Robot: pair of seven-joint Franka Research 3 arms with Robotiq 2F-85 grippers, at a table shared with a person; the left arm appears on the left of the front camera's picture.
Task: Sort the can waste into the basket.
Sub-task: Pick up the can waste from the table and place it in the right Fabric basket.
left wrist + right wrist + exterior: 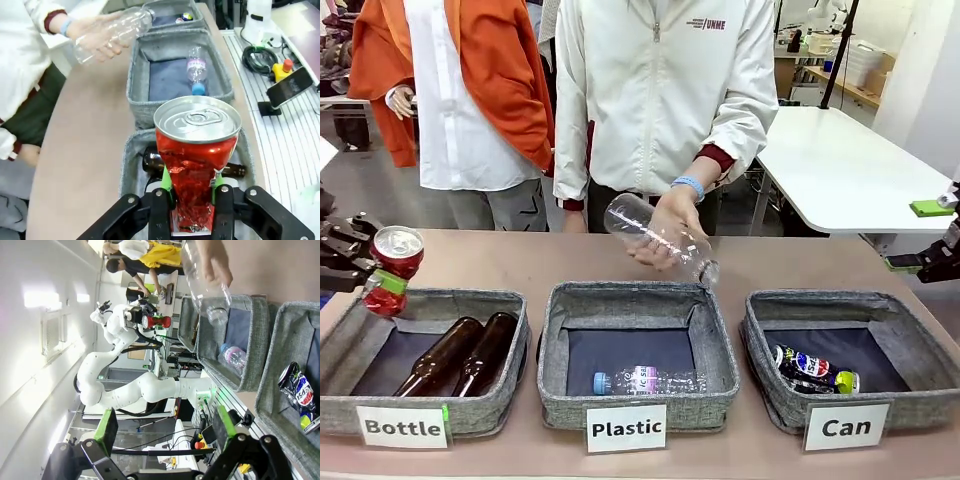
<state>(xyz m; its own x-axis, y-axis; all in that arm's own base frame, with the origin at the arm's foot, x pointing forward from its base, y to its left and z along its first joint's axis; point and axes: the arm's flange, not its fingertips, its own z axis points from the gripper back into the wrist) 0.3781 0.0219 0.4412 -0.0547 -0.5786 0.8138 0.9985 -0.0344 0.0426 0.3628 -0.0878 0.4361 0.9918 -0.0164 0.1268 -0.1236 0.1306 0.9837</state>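
My left gripper (382, 276) is shut on a dented red can (396, 256) with a silver top, held in the air above the left end of the "Bottle" basket. The left wrist view shows the red can (196, 150) squeezed between the green pads of the gripper (192, 196). The "Can" basket (767, 388) stands at the right with a crushed dark can (812, 369) lying inside. My right gripper (918, 236) hangs open at the right edge, apart from the basket. In the right wrist view the open gripper (165, 432) looks towards the other robot arm, with the crushed can (299, 394) off at the right edge (274, 360).
A person's hand holds a clear plastic bottle (656, 236) tilted over the middle "Plastic" basket (552, 370), which holds another clear bottle (645, 381). The "Bottle" basket (490, 412) holds two brown glass bottles (460, 355). A second person stands behind at the left.
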